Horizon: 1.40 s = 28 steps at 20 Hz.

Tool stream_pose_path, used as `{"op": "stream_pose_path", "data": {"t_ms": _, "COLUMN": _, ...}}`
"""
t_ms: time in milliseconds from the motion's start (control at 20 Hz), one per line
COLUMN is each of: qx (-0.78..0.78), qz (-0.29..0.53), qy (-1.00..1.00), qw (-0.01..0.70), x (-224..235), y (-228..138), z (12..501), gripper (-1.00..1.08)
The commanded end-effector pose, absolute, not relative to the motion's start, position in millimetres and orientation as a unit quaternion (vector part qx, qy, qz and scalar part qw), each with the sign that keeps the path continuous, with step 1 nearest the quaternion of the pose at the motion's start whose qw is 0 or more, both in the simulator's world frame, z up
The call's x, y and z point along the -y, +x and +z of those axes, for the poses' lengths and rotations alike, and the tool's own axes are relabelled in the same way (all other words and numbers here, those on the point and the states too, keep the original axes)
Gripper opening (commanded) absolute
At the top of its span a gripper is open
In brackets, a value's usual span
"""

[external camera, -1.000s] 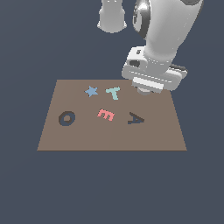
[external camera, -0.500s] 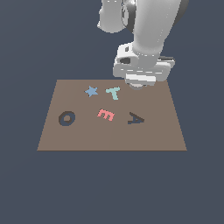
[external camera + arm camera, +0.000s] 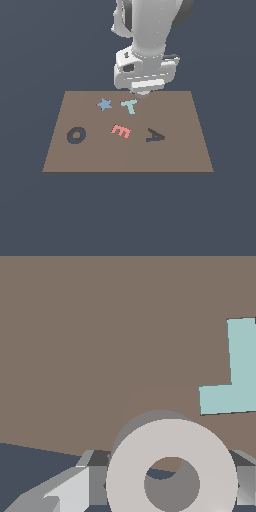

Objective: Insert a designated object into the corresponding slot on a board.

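In the exterior view the hand [image 3: 142, 91] is in plain view above the board's far edge, with a small pale shape just showing beneath it. In the wrist view the pale ring [image 3: 171, 471] is cut off by the frame edge, as is the teal T [image 3: 235, 378]; the fingers' contact with the ring cannot be made out.

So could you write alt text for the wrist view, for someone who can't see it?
A pale ring fills the foreground, part of the gripper itself, set between grey fingers above a brown board. Part of a teal T lies on the board beyond it.
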State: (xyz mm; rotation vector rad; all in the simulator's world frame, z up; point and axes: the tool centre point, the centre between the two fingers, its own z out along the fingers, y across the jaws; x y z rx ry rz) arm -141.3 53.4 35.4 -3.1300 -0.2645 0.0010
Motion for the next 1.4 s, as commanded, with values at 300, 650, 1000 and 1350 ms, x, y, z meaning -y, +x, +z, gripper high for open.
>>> {"op": "stream_pose_path", "data": {"t_ms": 300, "qx": 0.208, "qz": 0.000, "qy": -0.978, "qw": 0.000, "x": -8, "y": -147, "z": 36, "gripper": -1.00}}
{"op": "stream_pose_path", "data": {"t_ms": 650, "qx": 0.305, "qz": 0.000, "qy": -0.952, "qw": 0.000, "x": 30, "y": -142, "z": 37, "gripper": -1.00}}
{"op": "stream_pose_path", "data": {"t_ms": 1000, "qx": 0.401, "qz": 0.000, "qy": -0.916, "qw": 0.000, "x": 66, "y": -130, "z": 38, "gripper": -1.00}}
{"op": "stream_pose_path", "data": {"t_ms": 1350, "qx": 0.496, "qz": 0.000, "qy": -0.869, "qw": 0.000, "x": 101, "y": -109, "z": 38, "gripper": -1.00}}
